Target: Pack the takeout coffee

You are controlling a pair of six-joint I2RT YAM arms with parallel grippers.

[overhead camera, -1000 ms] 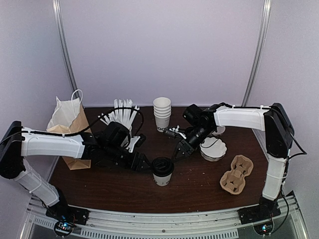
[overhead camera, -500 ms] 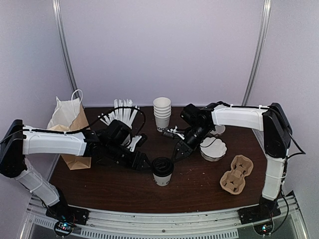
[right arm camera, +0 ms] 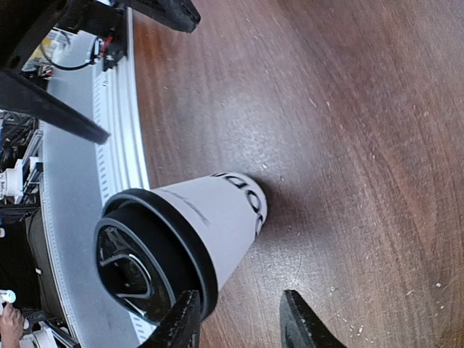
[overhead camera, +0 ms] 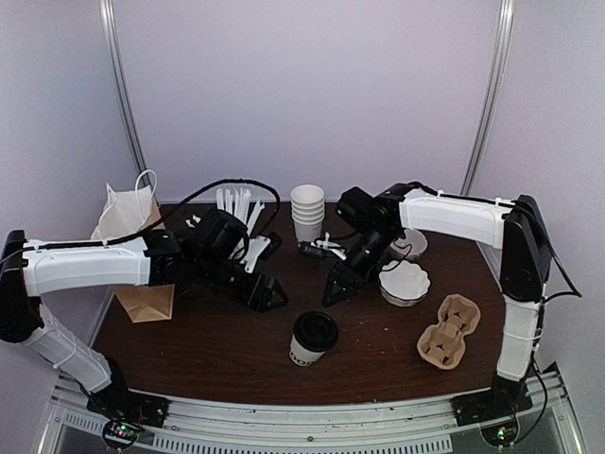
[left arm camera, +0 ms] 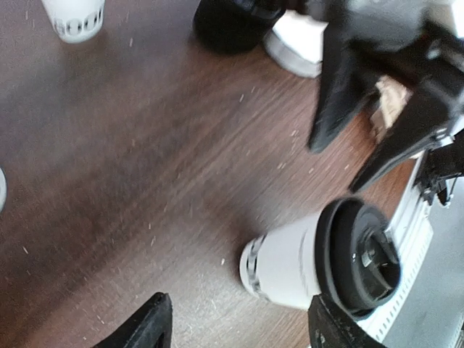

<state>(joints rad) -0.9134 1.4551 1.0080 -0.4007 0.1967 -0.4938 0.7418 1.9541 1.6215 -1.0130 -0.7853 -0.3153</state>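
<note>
Now both pairs of jaws are open and hold nothing. In the top view the left jaws hang just left of the middle of the picture. The right jaws hang just right of it, with their tips pointing down at the tabletop.

Lower down and between them stands the coffee cup, touching neither. It is tilted to the right, and its black lid is on. The right wrist view shows the cup's black letters near the middle.

At the back stand a stack of white cups and some white straws. A paper bag sits far left, and a brown cup tray lies at the lower right.
</note>
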